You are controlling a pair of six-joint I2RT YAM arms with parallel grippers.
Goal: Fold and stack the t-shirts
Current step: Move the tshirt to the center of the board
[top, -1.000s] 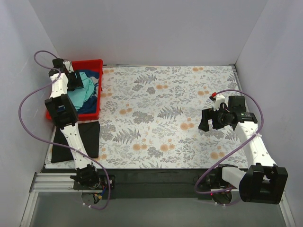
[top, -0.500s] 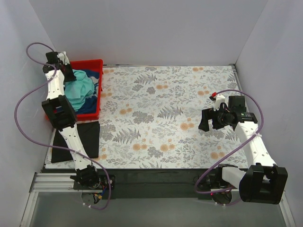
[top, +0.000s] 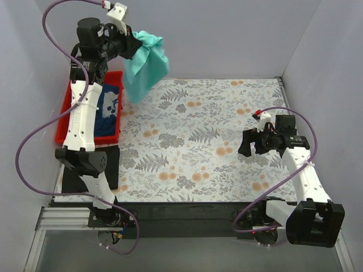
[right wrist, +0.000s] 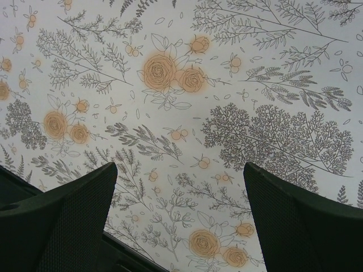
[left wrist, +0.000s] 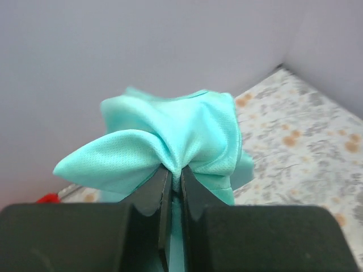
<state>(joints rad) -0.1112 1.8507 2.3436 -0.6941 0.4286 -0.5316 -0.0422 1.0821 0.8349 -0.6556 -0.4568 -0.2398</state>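
Teal t-shirt (top: 146, 65) hangs bunched high over far-left corner of tabletop (top: 198, 124), beside red bin (top: 116, 76). Left hand (top: 129, 45) pinches shut on crumpled cloth. Right hand (top: 245, 143) gapes wide, empty, low at right. We judge best: carry to centre, lower hem first, drag flat; we bring right hand to free edge.
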